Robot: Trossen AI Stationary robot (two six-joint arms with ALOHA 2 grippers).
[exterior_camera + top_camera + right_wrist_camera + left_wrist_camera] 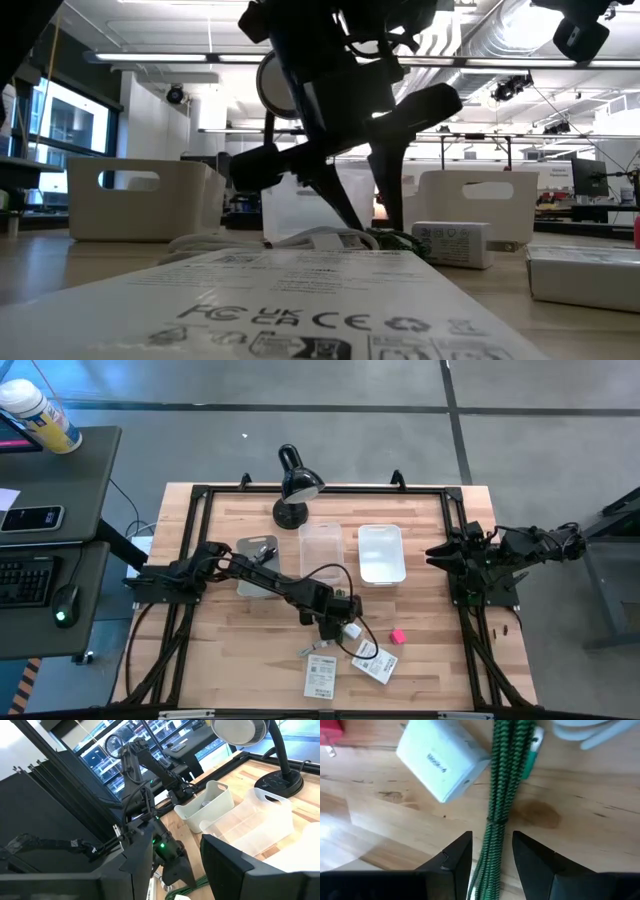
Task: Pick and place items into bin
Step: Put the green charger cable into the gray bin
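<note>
Green cord point(502, 795) between left hand point(492, 855) fingers, beside white block point(442, 757)

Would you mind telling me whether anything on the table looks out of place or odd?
Nothing looks damaged or spilled. Loose items, including two packets and a pink cube, lie scattered outside the bins, as expected. The open left gripper straddles a green cord.

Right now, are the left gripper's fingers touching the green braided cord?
Apart. In the left wrist view the green braided cord runs between the open left gripper fingers, with bare wood visible either side of it.
</note>
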